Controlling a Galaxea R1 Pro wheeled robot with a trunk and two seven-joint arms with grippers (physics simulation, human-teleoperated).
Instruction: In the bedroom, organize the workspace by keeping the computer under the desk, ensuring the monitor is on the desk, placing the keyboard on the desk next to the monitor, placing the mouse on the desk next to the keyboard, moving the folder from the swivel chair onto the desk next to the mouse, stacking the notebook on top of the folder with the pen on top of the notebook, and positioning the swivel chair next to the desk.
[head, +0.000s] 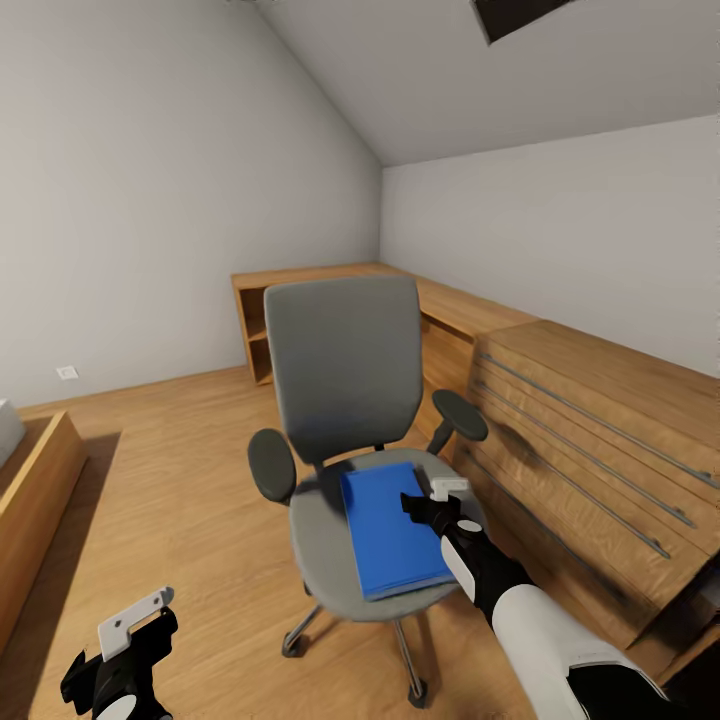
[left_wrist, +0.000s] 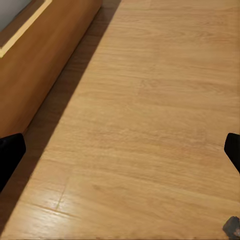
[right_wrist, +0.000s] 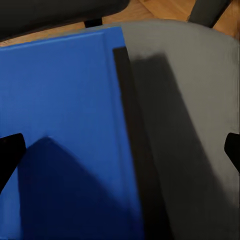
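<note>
A grey swivel chair (head: 345, 370) stands in the middle of the room, its seat towards me. On the seat lies a flat blue folder (head: 390, 530). My right gripper (head: 435, 500) hovers open just above the folder's right edge; in the right wrist view the folder (right_wrist: 60, 125) and the bare grey seat (right_wrist: 190, 125) lie between the spread fingertips (right_wrist: 10, 150). Low at my left, my left gripper (head: 130, 625) stands open over the wooden floor (left_wrist: 140, 125), holding nothing. Monitor, keyboard, mouse, notebook and pen are out of view.
A wooden chest of drawers (head: 600, 430) stands close to the chair's right side. A low wooden shelf unit (head: 300, 290) runs along the back wall and corner. At the left is a wooden bed frame (head: 30, 490), also seen as a frame (left_wrist: 35, 65) by the left gripper.
</note>
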